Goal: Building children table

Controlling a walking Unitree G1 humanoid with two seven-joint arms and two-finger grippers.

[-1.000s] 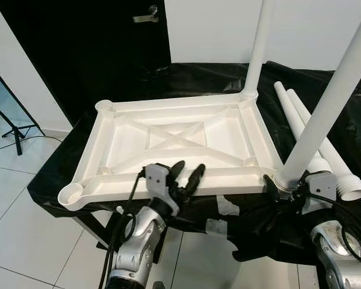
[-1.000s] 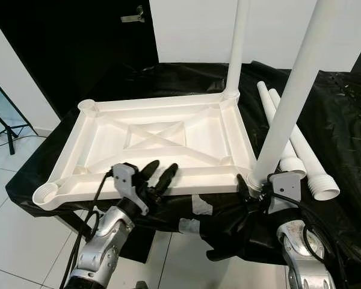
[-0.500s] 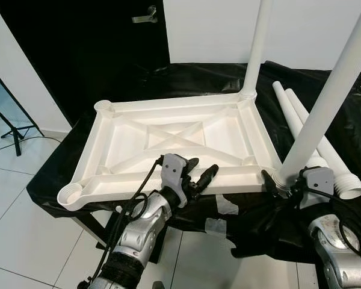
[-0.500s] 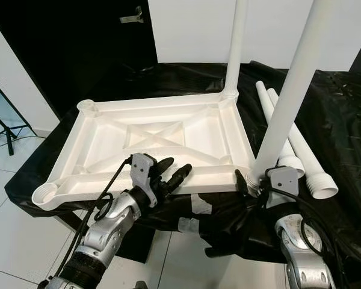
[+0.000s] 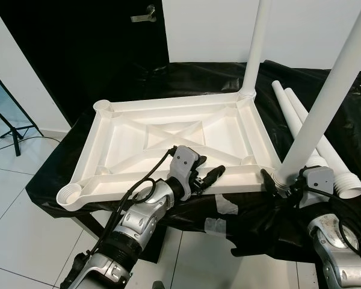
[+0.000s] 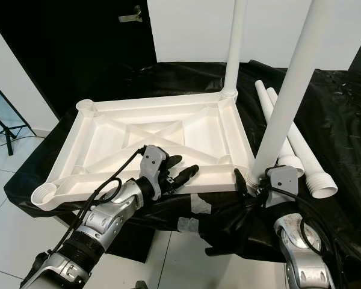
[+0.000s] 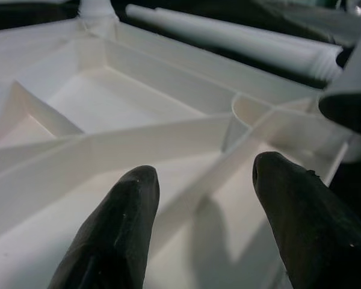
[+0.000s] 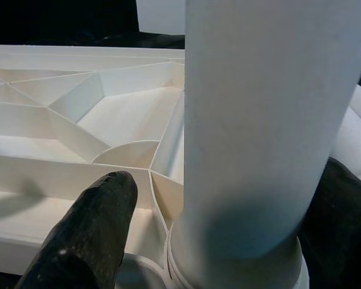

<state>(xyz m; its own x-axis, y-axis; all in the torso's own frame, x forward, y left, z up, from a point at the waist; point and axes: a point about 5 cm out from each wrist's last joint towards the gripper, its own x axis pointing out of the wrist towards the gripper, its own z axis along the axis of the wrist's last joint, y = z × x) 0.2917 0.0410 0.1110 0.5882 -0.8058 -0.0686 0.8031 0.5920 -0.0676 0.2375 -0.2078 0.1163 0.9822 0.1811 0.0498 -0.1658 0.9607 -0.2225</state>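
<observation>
The tabletop (image 5: 174, 141) lies upside down on the black-draped bench (image 5: 325, 120), two legs standing in its right-hand sockets. The right gripper (image 5: 281, 183) is open round the base of the near leg (image 5: 325, 108) — probably seating it; keep it upright while turning. The left gripper (image 5: 213, 175), fingers (image 7: 117, 235) apart, hovers over the near rim and should brace it. Two spare legs (image 5: 316, 147) lie just beyond the right gripper.

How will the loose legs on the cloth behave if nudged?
The loose legs are smooth round tubes lying flat on the black cloth, so they will probably roll sideways. They look like hollow white plastic, so likely light and stiff. The cloth's wrinkles may check the rolling a little.
</observation>
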